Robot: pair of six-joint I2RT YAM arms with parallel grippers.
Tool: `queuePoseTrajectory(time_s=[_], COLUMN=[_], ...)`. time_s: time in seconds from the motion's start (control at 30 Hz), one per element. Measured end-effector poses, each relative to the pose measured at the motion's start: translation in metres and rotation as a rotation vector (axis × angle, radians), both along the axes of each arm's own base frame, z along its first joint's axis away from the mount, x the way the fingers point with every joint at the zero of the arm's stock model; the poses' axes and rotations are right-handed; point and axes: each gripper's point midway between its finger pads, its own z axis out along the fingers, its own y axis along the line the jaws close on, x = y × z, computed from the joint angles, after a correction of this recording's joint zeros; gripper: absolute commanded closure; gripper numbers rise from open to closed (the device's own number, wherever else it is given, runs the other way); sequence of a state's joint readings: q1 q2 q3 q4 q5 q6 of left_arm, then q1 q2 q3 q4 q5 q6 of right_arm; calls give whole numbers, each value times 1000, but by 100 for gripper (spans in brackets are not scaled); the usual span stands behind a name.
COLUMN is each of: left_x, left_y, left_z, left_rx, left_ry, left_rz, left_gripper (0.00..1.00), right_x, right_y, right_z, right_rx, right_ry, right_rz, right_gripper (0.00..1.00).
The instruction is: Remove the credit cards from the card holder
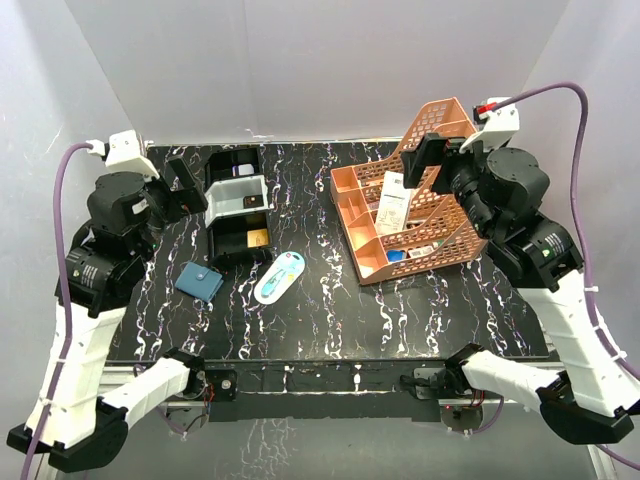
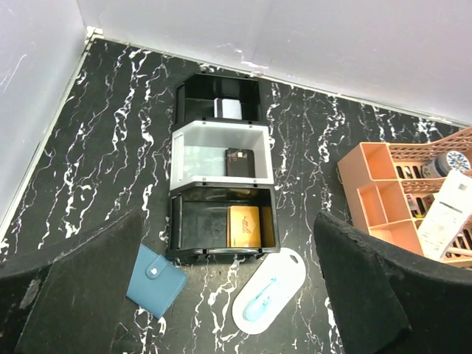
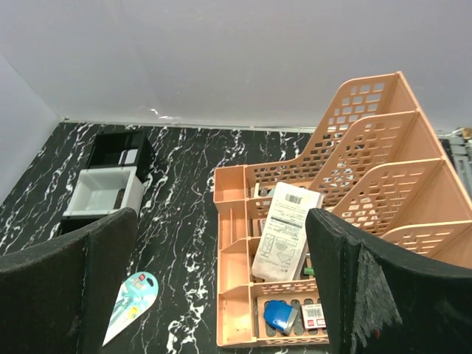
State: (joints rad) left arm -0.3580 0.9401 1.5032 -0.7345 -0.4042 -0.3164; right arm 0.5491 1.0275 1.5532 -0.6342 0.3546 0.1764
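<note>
Looks basically done to me: the card holder point(image 2: 155, 280) lies folded shut on the table point(image 2: 110, 147), just off the near-left corner of the tray point(image 2: 181, 158). The tray has the grey card point(image 2: 231, 108) in its far compartment, the black card point(image 2: 239, 162) in the middle one and the gold card point(image 2: 244, 226) in the near one. Can't tell if anything's left inside the holder since it's closed, and the left gripper point(image 1: 185, 188) and right gripper point(image 1: 428, 160) both hang up high, jaws wide apart, holding nothing.

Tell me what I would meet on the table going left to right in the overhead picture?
Teal card holder → black-and-white three-compartment tray → white-and-blue oval case → orange desk organiser.
</note>
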Motion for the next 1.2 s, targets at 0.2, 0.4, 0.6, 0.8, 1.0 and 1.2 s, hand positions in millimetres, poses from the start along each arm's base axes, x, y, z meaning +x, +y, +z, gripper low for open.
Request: queuePoseTrajectory(time_s=[0.2,0.4,0.6,0.8,1.0,1.2], left_x=[13,24,17,-12,-31,-38], left_y=[7,7,12,21,22,20], left_z=[-29,-98,-169,-198,-205,-219], left_rx=[3,0,-7,-48,-91,-115], left_ry=[52,223,395,383,313,313], left_rz=[34,33,49,77,71,63], left_gripper=[1,1,1,1,1,1], right_x=[17,35,49,56,65,83], right_y=[18,71,128,165,174,163], right_z=[-21,-73,-155,-239,-311,-361], right_rx=[12,-24,-69,-105,-159,-265], right_ry=[72,238,484,704,860,924], right_rz=[94,247,352,375,296,167], right_gripper=[2,2,2,2,2,2])
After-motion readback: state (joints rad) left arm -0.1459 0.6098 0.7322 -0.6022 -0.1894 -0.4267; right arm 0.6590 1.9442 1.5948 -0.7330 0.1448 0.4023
